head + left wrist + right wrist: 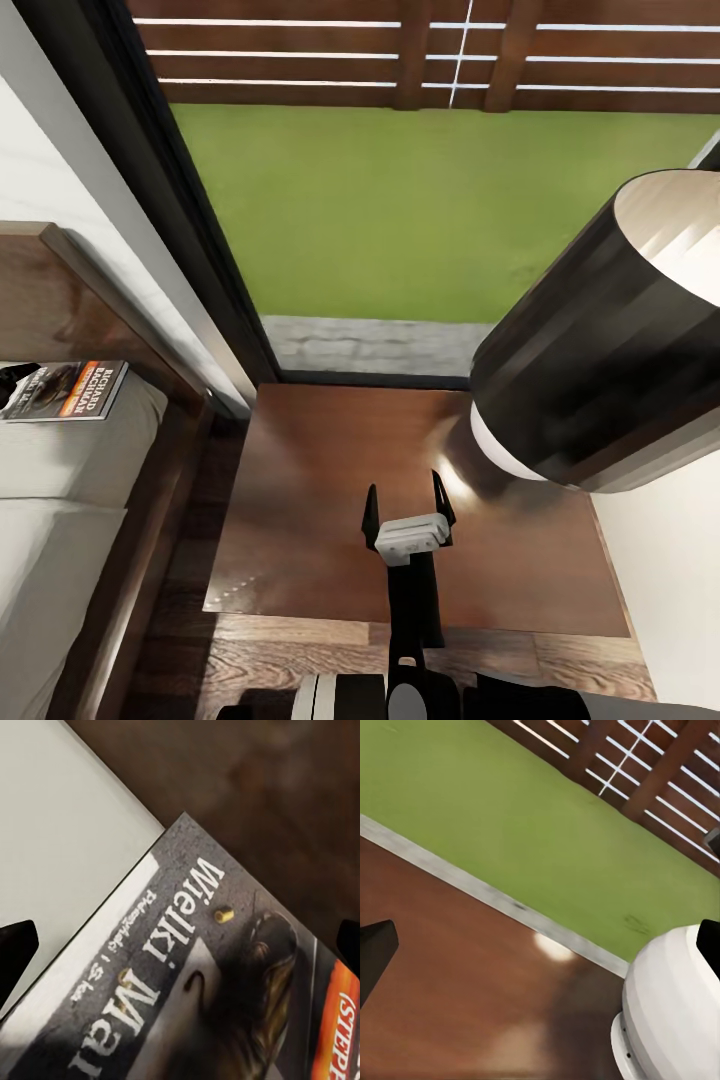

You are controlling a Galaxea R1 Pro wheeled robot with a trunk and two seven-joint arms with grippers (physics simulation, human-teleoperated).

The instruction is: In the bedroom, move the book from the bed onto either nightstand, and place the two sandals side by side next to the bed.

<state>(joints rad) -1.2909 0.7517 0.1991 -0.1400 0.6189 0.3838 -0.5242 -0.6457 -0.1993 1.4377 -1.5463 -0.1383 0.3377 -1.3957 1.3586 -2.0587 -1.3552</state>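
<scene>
The book (68, 390) lies flat on the bed's pale mattress (60, 480), close to the headboard (90, 300). Its grey cover with orange print shows close up in the left wrist view (225, 982). My left gripper (180, 945) hovers right over the book, open, one dark fingertip (15, 952) on each side of it. A dark part of that gripper peeks in at the head view's edge (12, 380). My right gripper (406, 505) is open and empty above the nightstand (320, 500), whose brown top also shows in the right wrist view (450, 1005). The sandals are out of view.
A big lamp with a black-and-white shade (600, 370) stands on the nightstand's right side, its white base (675, 1012) near my right gripper. Behind is a glass door with dark frame (190, 220), green lawn (420, 200) and a wooden fence. A wood-plank floor strip (190, 560) separates bed and nightstand.
</scene>
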